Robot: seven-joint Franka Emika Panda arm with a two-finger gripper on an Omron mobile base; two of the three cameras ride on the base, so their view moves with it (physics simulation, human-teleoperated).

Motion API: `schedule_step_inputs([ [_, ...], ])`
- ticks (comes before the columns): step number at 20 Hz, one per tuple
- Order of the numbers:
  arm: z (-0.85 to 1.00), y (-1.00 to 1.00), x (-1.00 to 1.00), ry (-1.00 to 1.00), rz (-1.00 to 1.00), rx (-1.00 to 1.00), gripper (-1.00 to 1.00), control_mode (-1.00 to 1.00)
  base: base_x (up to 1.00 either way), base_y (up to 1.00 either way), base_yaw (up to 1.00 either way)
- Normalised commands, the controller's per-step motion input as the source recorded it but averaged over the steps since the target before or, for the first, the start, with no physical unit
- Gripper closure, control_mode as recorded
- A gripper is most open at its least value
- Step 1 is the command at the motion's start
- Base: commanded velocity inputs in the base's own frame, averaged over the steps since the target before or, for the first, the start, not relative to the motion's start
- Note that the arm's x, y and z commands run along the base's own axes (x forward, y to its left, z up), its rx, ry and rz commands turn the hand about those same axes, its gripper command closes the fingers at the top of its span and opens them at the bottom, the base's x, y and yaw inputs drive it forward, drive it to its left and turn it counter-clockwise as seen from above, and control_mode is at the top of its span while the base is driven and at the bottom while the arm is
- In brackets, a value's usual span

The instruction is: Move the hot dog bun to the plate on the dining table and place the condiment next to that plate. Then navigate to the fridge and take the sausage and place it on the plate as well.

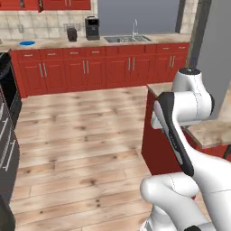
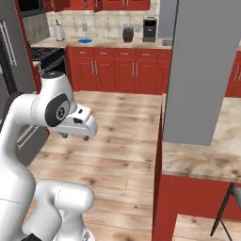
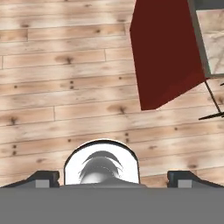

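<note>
My gripper [image 2: 75,136] hangs open over the wooden floor, left of the dining table [image 2: 202,160], and holds nothing. In the hand view its two dark fingertips [image 3: 43,177] stand far apart with floor planks and part of my own white body beyond them. The dining table [image 1: 212,131] has a beige marble top and a red base [image 3: 166,52]; the stretch of top I see is bare. A tall grey fridge [image 2: 16,70] with a vertical metal handle stands at the far left. The hot dog bun, the plate, the condiment and the sausage are out of view.
A wide grey pillar [image 2: 202,70] rises from the table's near end. Red cabinets line the back wall, carrying a blue plate [image 1: 27,43], a toaster [image 1: 71,34], a coffee machine [image 1: 92,28] and a sink [image 1: 127,39]. A dark stool leg [image 2: 226,207] stands beside the table.
</note>
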Motion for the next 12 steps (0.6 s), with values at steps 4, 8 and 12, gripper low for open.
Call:
schedule_step_inputs([
  [4, 0.0, 0.0, 0.0, 0.0, 0.0, 0.0, -1.0, 1.0, 1.0, 0.97, -0.1],
  [8, 0.0, 0.0, 0.0, 0.0, 0.0, 0.0, -1.0, 1.0, 1.0, 0.72, -0.1],
  [12, 0.0, 0.0, 0.0, 0.0, 0.0, 0.0, -1.0, 1.0, 1.0, 0.16, -0.06],
])
